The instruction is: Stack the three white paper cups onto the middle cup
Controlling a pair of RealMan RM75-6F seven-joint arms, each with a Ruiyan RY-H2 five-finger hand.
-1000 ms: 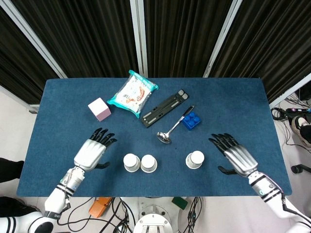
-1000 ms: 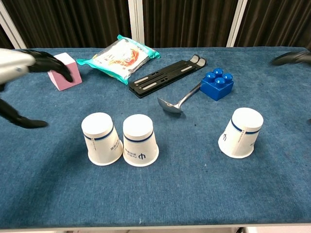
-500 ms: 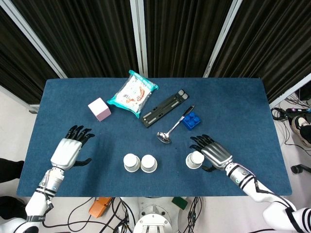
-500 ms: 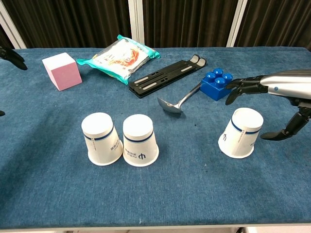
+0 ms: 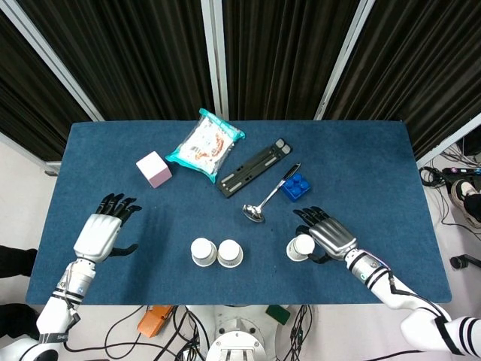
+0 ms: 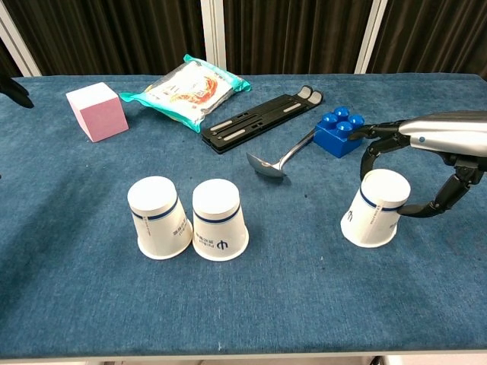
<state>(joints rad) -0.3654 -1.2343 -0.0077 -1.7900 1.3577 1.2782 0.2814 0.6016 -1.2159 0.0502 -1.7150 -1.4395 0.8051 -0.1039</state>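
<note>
The right hand (image 6: pixel 415 171) curls around the right cup (image 6: pixel 374 207), fingers (image 6: pixel 374 149) behind it and thumb at its side; whether it truly grips yet I cannot tell. That upside-down cup stands apart from the middle cup (image 6: pixel 219 220) and left cup (image 6: pixel 157 217), which sit side by side on the blue worktop (image 6: pixel 251 304). The left hand (image 5: pixel 99 232) hovers open, well off to the side. The step looks like the first pick-up; next comes closing firmly, lifting, and carrying over the middle cup

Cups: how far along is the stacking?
Nothing is stacked yet. All three cups stand apart, upside down. The right hand is closing around the right cup, still on the table. The left cup and middle cup are untouched; the left hand is open.
</note>
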